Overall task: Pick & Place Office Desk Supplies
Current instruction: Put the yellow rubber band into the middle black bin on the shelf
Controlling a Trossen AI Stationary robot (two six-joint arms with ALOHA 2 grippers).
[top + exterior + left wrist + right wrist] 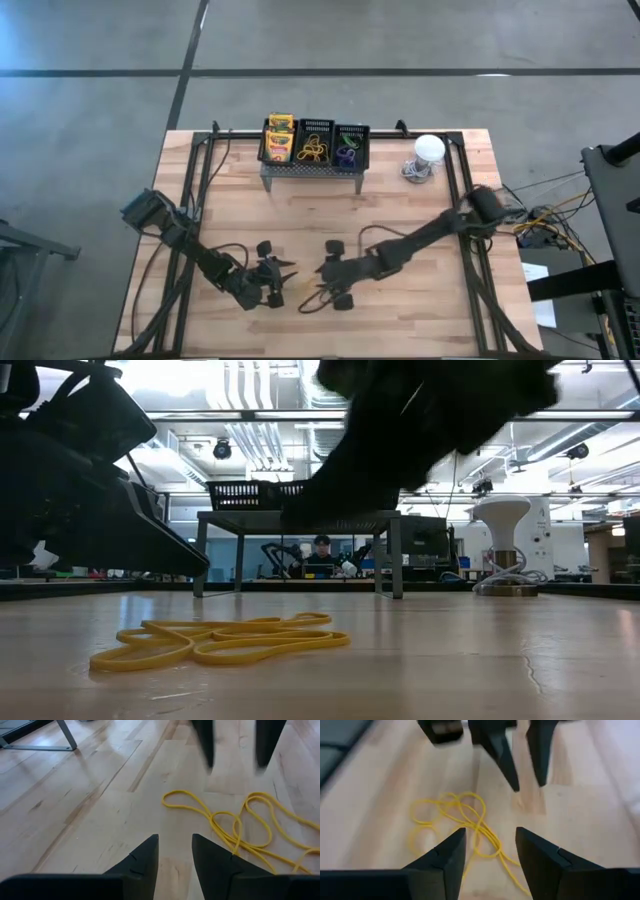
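A tangle of yellow band loops (316,298) (220,642) lies flat on the wooden table near its front edge. My left gripper (288,274) (175,851) stands open just left of the loops, pointing at them, with nothing between its fingers. My right gripper (322,272) (490,847) is open too, slanting down over the loops (457,820) from the right. The two grippers face each other. At the far middle, black mesh baskets (315,143) hold crayon boxes (278,138), yellow loops and purple and green loops.
The baskets sit on a grey perforated stand (312,172) (300,520). A white round dome object (428,152) (502,520) stands at the far right. Black frame rails (203,180) run along the table's left and right sides. A person shows in the room behind.
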